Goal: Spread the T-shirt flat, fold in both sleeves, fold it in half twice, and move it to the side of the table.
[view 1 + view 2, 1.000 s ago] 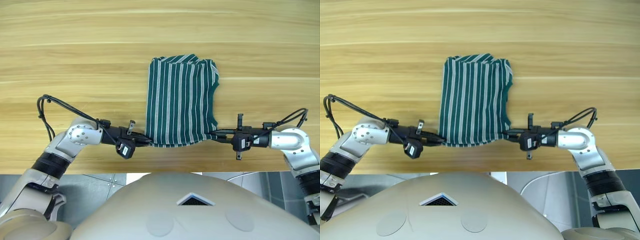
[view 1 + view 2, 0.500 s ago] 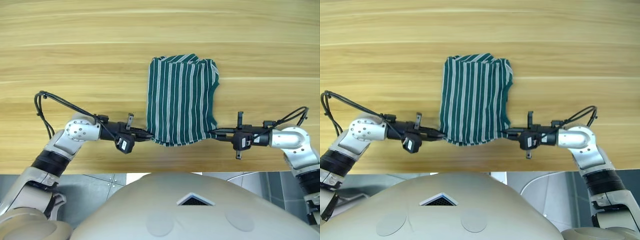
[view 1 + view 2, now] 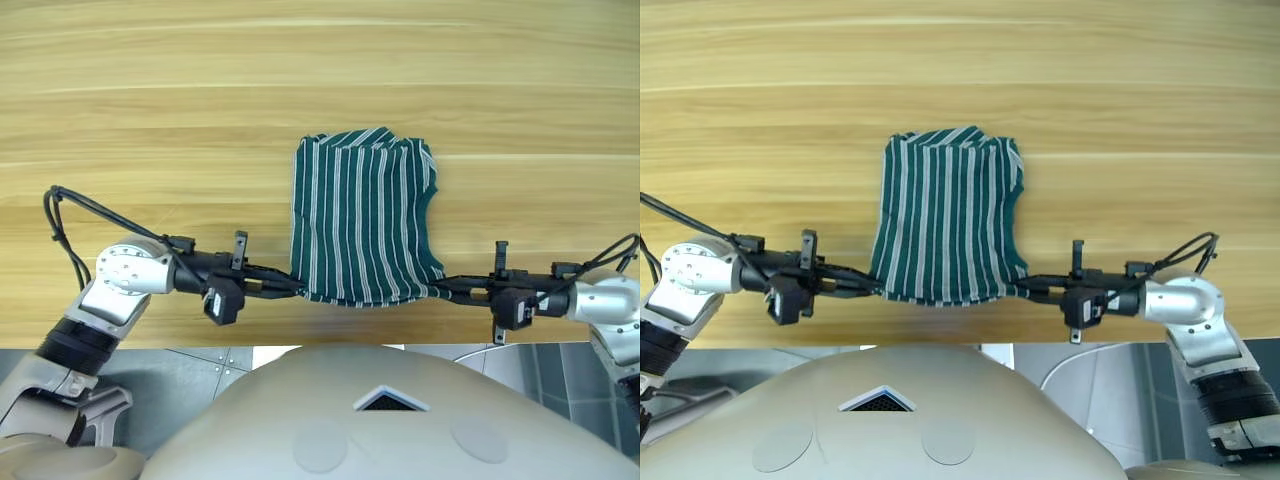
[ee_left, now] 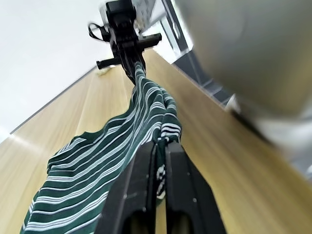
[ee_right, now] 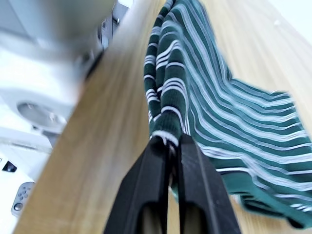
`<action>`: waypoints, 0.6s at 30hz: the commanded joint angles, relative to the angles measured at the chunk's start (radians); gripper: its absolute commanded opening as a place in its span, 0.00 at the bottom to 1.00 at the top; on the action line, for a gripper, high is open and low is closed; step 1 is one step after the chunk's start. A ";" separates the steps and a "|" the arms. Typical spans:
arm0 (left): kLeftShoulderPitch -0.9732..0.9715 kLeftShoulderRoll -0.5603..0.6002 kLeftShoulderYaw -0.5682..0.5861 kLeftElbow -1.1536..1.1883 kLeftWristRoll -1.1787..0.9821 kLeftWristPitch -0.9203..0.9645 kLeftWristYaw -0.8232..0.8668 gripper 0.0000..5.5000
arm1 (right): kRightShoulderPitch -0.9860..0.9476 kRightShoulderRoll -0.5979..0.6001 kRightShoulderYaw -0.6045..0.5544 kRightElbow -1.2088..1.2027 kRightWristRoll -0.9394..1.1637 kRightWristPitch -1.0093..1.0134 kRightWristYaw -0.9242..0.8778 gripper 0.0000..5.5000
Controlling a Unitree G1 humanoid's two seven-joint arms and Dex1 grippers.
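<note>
shirt (image 3: 362,215): soft, light, likely to sag | my left gripper (image 3: 291,289) pinches its near-left corner | my right gripper (image 3: 444,290) pinches its near-right corner

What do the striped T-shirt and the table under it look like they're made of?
T-shirt: soft knitted cloth, probably cotton jersey, with a matte finish. It bunches and drapes in loose folds where it is pinched.
Table: wood or wood-look laminate, I cannot tell which. It is smooth with a slight sheen, and long grain lines run across it.
</note>
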 commanded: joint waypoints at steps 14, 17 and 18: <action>-0.294 -0.353 0.173 0.351 0.034 0.149 0.107 0.01 | -0.367 0.196 -0.056 0.112 -0.081 0.215 -0.186 0.01; -0.324 -0.389 0.196 0.381 0.037 0.169 0.111 0.01 | -0.434 0.233 -0.048 0.169 -0.142 0.245 -0.229 0.01; -0.335 -0.399 0.202 0.394 0.040 0.176 0.112 0.01 | -0.450 0.243 -0.044 0.189 -0.163 0.249 -0.239 0.01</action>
